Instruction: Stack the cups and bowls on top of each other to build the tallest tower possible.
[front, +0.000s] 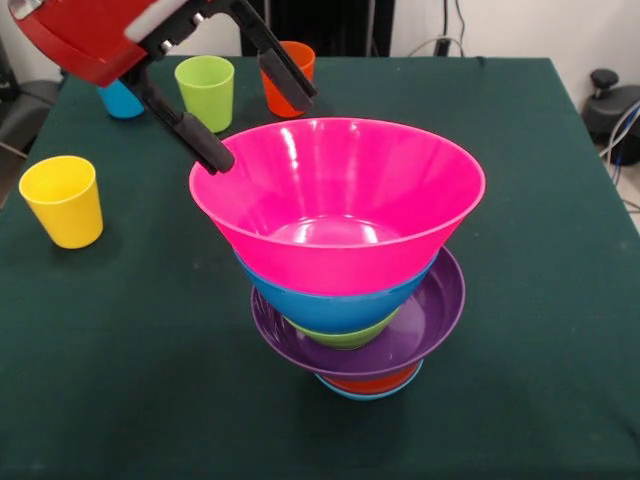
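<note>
Six bowls are seen stacked as the tower, pink bowl uppermost. Gripper, upper left, jaws apart and empty. Cups judged next; yellow cup nearest.

No legible text, labels, brands or numbers anywhere in view.

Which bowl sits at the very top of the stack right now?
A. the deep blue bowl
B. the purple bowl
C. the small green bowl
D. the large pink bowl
D. The large pink bowl is uppermost, resting in the deep blue bowl, with the green bowl and the wide purple bowl below it.
</note>
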